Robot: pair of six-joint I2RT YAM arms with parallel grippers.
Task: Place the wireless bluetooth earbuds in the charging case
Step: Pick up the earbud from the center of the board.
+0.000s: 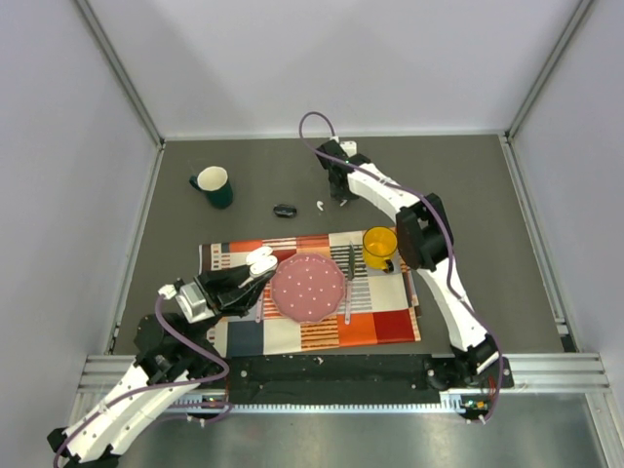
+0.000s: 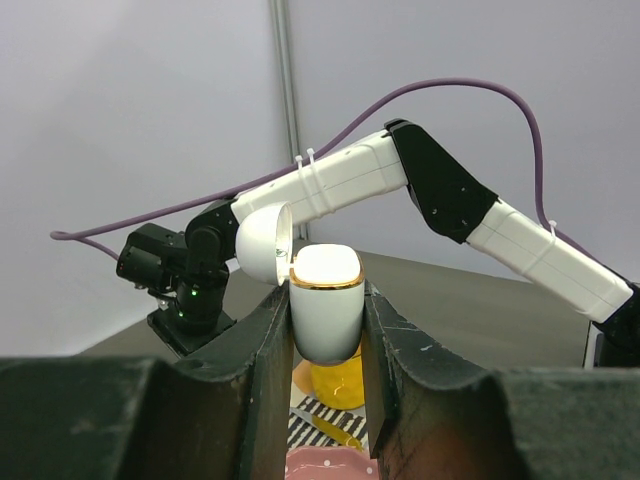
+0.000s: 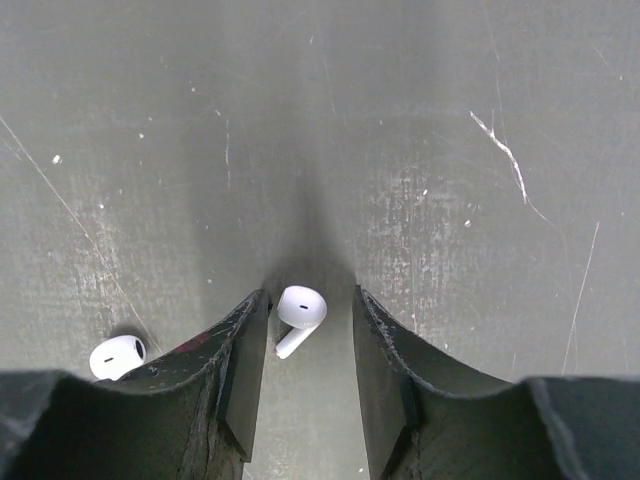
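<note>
My left gripper (image 2: 325, 335) is shut on the white charging case (image 2: 325, 300), held upright above the placemat with its lid (image 2: 262, 243) swung open to the left. From above, the case (image 1: 261, 261) shows at the left gripper's tip (image 1: 255, 275). My right gripper (image 3: 308, 335) stands open, pointing down at the dark table. One white earbud (image 3: 298, 312) lies on the table between its fingers, close to the left finger and clear of the right one. A second earbud (image 3: 117, 356) lies outside the left finger. The right gripper (image 1: 341, 198) is at the table's far middle, an earbud (image 1: 319, 206) just to its left.
A patterned placemat (image 1: 380, 322) carries a pink plate (image 1: 307, 289), a yellow mug (image 1: 379, 247) and cutlery (image 1: 348, 283). A black oval object (image 1: 284, 211) lies left of the earbuds, and a dark green mug (image 1: 213, 185) stands at the far left.
</note>
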